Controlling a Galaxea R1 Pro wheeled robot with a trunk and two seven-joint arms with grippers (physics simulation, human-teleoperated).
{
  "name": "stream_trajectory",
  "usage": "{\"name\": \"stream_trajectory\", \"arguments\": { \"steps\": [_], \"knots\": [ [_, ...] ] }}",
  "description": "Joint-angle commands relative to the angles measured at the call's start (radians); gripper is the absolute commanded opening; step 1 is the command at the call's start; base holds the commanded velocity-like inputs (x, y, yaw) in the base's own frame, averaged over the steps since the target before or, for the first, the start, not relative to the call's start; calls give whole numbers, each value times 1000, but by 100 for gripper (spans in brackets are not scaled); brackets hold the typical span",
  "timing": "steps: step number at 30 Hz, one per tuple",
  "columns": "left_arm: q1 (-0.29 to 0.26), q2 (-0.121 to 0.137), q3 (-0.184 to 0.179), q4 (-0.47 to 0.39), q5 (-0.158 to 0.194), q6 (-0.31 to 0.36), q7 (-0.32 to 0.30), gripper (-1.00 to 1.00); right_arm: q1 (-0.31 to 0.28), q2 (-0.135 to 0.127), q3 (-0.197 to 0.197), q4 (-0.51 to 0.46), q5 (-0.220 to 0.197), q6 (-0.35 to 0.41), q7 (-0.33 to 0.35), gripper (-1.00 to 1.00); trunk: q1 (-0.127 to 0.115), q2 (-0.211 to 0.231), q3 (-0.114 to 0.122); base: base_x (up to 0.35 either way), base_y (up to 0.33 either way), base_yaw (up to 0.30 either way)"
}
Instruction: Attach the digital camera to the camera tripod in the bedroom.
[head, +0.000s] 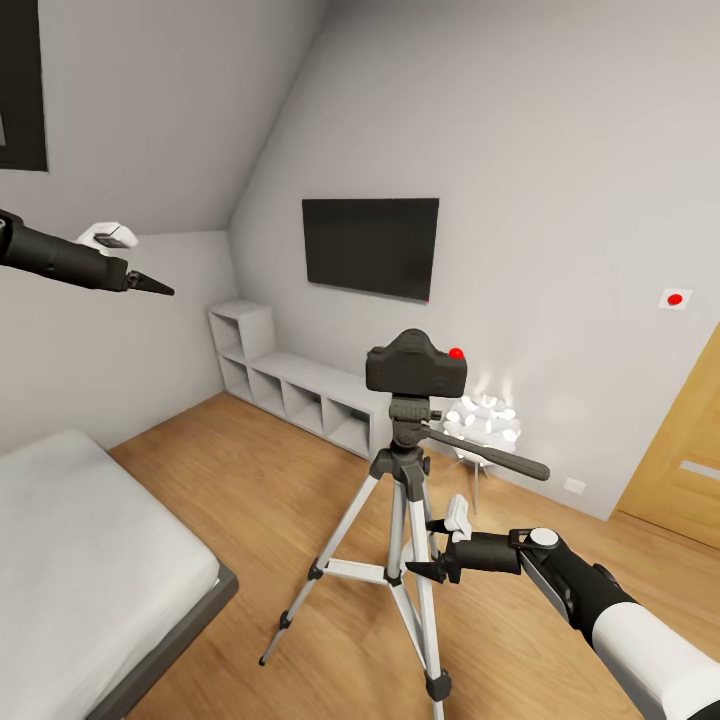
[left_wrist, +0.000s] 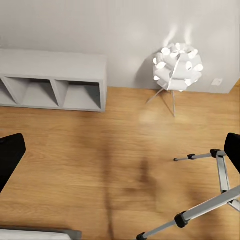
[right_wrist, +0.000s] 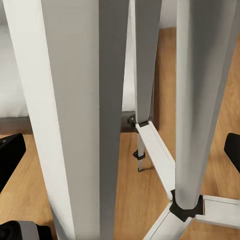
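In our bedroom, the digital camera (head: 415, 366) sits atop the camera tripod (head: 405, 520) at centre. Our right gripper (head: 432, 548), at four o'clock, spreads its jaws beside the tripod legs; our left gripper (head: 150, 284), raised at ten o'clock, is spread too.

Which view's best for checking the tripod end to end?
Head view: the camera tripod stands whole, the digital camera atop its pan head. Right wrist view gives close-up legs and brace; left wrist view catches two leg ends on the floor.

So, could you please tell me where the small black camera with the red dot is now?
In the head view, the black camera sits atop the silver-legged tripod, centre frame.
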Motion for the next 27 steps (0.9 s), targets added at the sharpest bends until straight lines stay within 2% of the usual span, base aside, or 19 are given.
{"name": "stream_trajectory", "arguments": {
  "steps": [1, 21, 27],
  "knots": [
    [-1, 0, 0, -1, -7, 9, -8, 100, -2, -1, 8, 1, -5, -10, -2, 100, 1, -2, -2, 0, 0, 0],
    [2, 0, -1, 22, -7, -1, -12, 100, -2, -1, 9, 1, -5, -35, 5, 100, 1, -2, -2, 0, 0, 0],
    [2, -2, -1, 37, -7, -27, -11, 100, -2, -2, 9, 1, -5, -38, 6, 100, 1, -2, -2, -121, 0, 0]
  ]
}}
